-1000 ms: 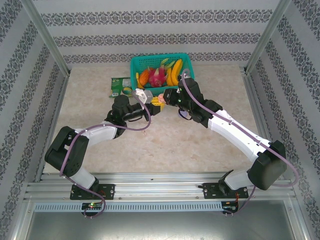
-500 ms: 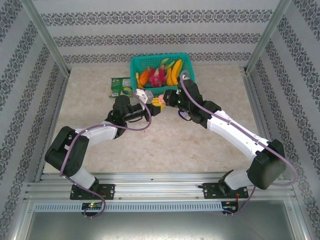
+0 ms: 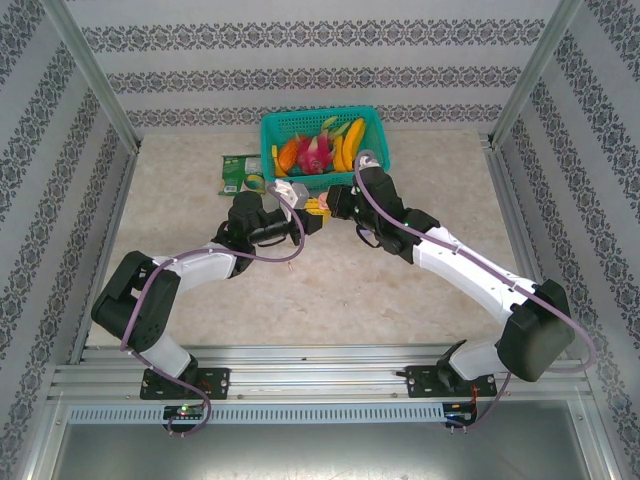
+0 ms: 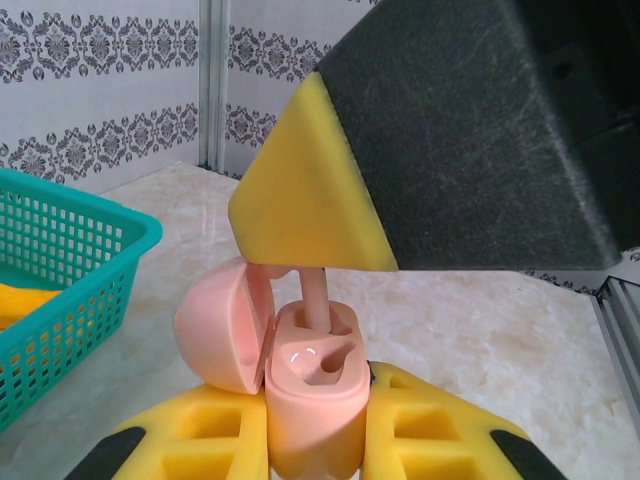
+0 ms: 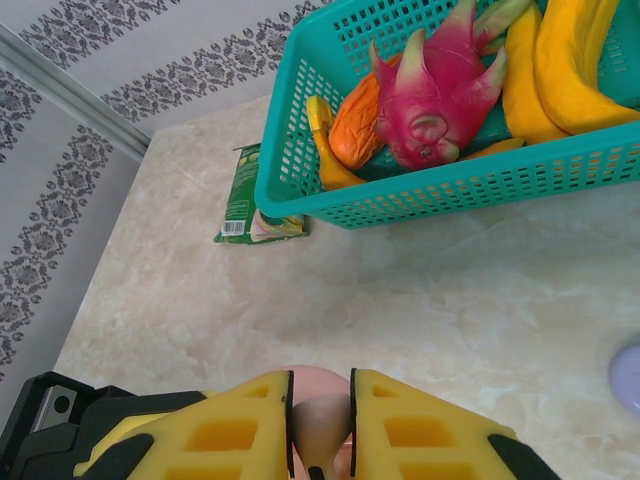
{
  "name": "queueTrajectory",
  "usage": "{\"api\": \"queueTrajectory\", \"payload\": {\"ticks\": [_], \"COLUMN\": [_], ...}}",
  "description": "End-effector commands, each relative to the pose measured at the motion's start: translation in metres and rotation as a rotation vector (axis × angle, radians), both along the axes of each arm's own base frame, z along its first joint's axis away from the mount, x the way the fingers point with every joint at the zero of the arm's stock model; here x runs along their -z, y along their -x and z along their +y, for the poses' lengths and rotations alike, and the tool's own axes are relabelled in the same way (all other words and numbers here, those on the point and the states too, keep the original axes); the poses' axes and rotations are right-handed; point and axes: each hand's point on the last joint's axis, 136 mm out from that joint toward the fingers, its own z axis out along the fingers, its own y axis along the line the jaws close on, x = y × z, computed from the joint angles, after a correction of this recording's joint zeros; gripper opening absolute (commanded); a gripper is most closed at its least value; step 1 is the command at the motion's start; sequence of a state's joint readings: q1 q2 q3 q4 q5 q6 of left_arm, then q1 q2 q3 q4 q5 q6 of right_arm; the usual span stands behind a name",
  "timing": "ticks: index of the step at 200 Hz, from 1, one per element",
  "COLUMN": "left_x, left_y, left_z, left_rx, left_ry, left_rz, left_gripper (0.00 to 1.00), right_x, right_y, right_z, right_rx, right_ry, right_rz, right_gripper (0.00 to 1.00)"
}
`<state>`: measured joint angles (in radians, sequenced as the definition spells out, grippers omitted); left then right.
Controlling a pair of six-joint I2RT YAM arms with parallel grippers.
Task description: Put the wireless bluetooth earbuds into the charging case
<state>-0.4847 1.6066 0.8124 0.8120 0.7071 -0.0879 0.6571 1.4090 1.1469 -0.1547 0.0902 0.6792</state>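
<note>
Insertion step, pinkish pair. At left, my left gripper [image 4: 315, 445] is pressed against both sides of the open pink case [image 4: 305, 390], holding it upright with its lid [image 4: 225, 330] swung back to the left. Above it, the right gripper [image 5: 320, 400] pinches one pinkish earbud [image 4: 313, 295], stem down, its tip at the far socket. I cannot tell whether it is seated. I judge that the step calls for a slow, straight descent along the socket, with the case held firm and release only once the bud bottoms out. The left wrist view gives me the sockets and the stem's alignment. The right wrist view hides both behind its own fingers, but adds the basket [image 5: 420, 200] and, at the right edge, a lilac shape [image 5: 628, 375] too cropped to name.
</note>
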Motion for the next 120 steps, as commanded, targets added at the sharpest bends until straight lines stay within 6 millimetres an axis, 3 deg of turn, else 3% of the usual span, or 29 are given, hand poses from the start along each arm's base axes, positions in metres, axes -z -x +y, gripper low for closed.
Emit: {"api": "queueTrajectory", "payload": {"ticks": [1,120], "left_x": [-0.0441,-0.0529], "left_y": [0.0033,0.0016], "left_z": [-0.0089,-0.0087], "left_rx": [0.029,0.021], "left_ry": [0.076,0.084], "left_rz": [-0.132,-0.165], "left_gripper": [0.0,0.0], "right_x": [0.0221,0.0297], "right_y": [0.0157,0.0225], "right_z": [0.0066,0.0089], "right_rx": [-0.053,-0.082], "right_ry": [0.048,0.039], "right_rz": [0.057,0.069], "right_gripper": [0.2,0.18]}}
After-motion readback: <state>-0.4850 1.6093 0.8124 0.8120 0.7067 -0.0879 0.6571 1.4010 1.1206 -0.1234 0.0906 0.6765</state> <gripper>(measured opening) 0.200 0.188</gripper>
